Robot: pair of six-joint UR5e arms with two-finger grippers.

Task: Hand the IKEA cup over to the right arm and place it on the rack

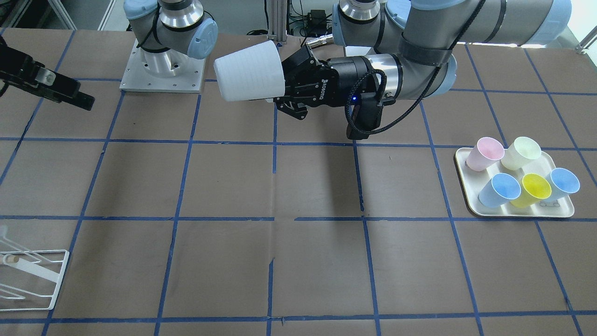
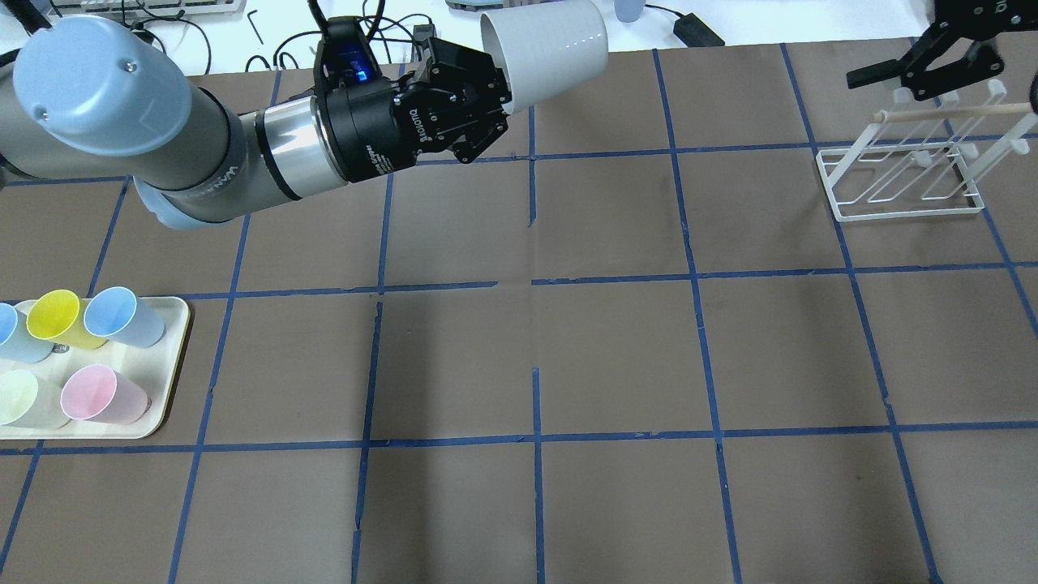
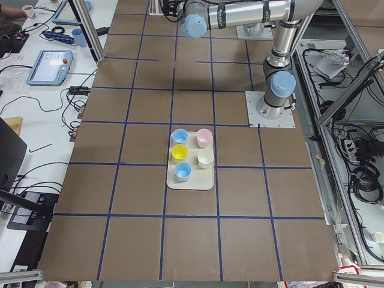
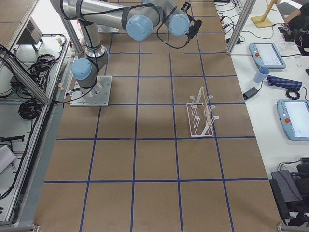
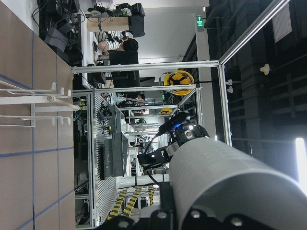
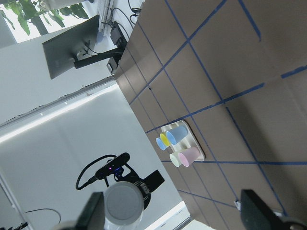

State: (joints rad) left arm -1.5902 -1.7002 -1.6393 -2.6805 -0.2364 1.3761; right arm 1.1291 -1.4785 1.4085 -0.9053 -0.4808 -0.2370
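IKEA cup (image 2: pixel 543 49) held out sideways, high at the table's 12 o'clock, offered for handover.
Left gripper (image 2: pixel 507 81) pinches its rim, leaving the base free toward the right gripper (image 2: pixel 896 79), which hangs wide open and empty over the rack (image 2: pixel 900 182) at 2 o'clock.

Bright, even overhead light casts soft shadows on the counter (image 1: pixel 317 186) under the left arm (image 1: pixel 447 32). The IKEA cup (image 5: pixel 225 182) looks soft, perhaps out of focus, in the left wrist view.
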